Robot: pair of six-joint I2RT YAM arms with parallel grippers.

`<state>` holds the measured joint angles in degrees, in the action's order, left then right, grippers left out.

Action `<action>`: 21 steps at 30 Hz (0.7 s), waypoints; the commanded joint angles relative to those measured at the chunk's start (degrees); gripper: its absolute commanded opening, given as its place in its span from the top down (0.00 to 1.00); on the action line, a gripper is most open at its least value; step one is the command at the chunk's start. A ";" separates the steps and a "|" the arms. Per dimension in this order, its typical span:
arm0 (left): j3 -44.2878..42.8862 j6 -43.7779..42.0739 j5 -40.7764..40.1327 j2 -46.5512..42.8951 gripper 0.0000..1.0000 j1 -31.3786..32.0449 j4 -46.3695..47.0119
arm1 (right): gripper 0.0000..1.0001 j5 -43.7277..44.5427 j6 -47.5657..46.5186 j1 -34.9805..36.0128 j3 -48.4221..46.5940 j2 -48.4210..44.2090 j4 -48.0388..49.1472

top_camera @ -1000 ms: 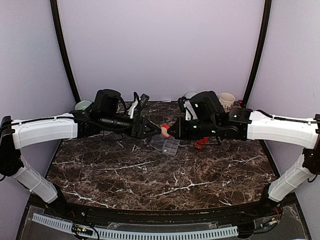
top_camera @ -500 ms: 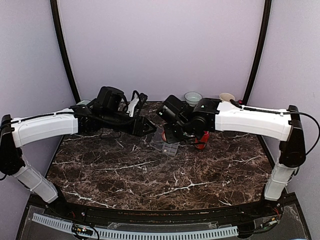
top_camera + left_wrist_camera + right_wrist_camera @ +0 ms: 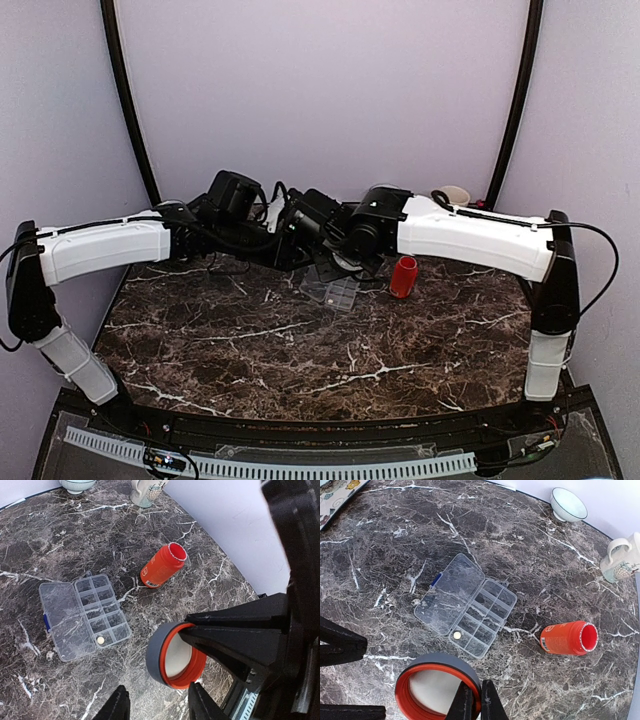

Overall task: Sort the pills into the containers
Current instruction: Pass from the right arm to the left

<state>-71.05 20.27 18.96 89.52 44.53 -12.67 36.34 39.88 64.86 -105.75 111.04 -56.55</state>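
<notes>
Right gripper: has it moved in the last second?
Yes. In the top view the right gripper has swung left and farther back relative to the organiser box.

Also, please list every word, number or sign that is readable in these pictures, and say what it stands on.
No text can be read.
Orange bottle: small label near its base, too blurred to read.
Mug: painted pictures only, no words.
Grey cap and organiser box: no text visible.
</notes>
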 commanded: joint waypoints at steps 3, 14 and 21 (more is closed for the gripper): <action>-2.50 -0.93 0.27 0.63 0.58 0.29 -1.04 | 1.00 2.84 -0.75 0.53 -3.68 1.38 -3.23; -4.13 -0.60 -0.39 2.29 0.62 0.64 -1.50 | 1.00 2.21 -1.42 0.61 -5.99 2.20 -3.56; -5.26 -0.58 -0.49 3.38 0.64 0.99 -1.92 | 1.00 1.90 -1.71 0.75 -7.39 3.11 -3.76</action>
<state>-74.24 20.12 18.79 92.60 44.99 -13.56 37.34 38.63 64.97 -111.07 113.25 -60.12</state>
